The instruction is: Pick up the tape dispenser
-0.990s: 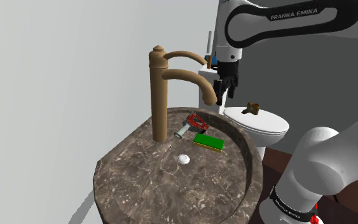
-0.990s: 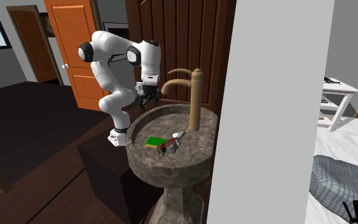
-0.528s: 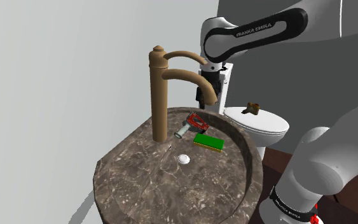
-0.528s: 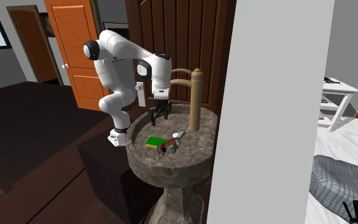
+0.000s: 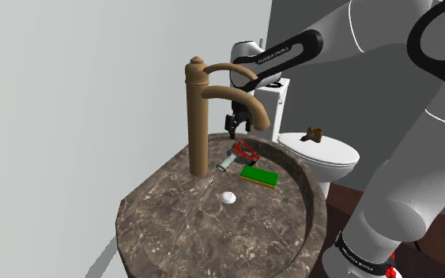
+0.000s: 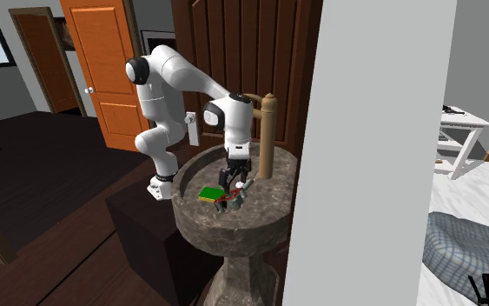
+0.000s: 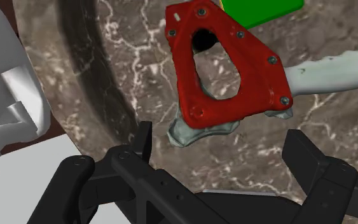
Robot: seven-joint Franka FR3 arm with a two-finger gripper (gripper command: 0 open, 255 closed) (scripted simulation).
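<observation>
- Two black fingers point(image 7: 145, 140) of the gripper point(image 6: 233, 181) stand spread apart, with nothing clasped between them.
- One tape dispenser point(image 7: 225, 70) lies flat on the stone ahead of the gap between the fingers. It has a red plate with a large hole and small screws, set over a pale grey body. Neither finger touches it.
- From the shoulder view, the tape dispenser sits in the far part of the sink basin point(image 5: 173, 229), just to the right of the foot of the faucet point(image 5: 198, 118). The gripper hangs just above it, partly hidden behind the lower spout.
- One green sponge point(image 5: 260, 176) with a yellow edge lies just beside the tape dispenser, on its near right side in the shoulder view. In the wrist view a corner of the sponge shows past the far edge of the red plate. I cannot tell whether the two touch.
- All of the sink basin is dark brown marbled stone with pale veins. A small white drain point(image 5: 228, 197) sits nearer the shoulder camera than the sponge.
- Two curved arms reach from the tall bronze-coloured column of the faucet toward the shoulder view's right.
- One white arm point(image 6: 160, 87) rises from the dark stand point(image 6: 138, 226) on the second exterior view's left and arches over the basin rim, with the wrist pointing straight down.
- Beyond the basin in the shoulder view stands a white toilet point(image 5: 339, 162) with a small brown object point(image 5: 315, 134) on its lid.
- One orange door point(image 6: 103, 61) stands far left in the second exterior view, and a wide grey wall panel point(image 6: 381, 156) fills the near right.
</observation>
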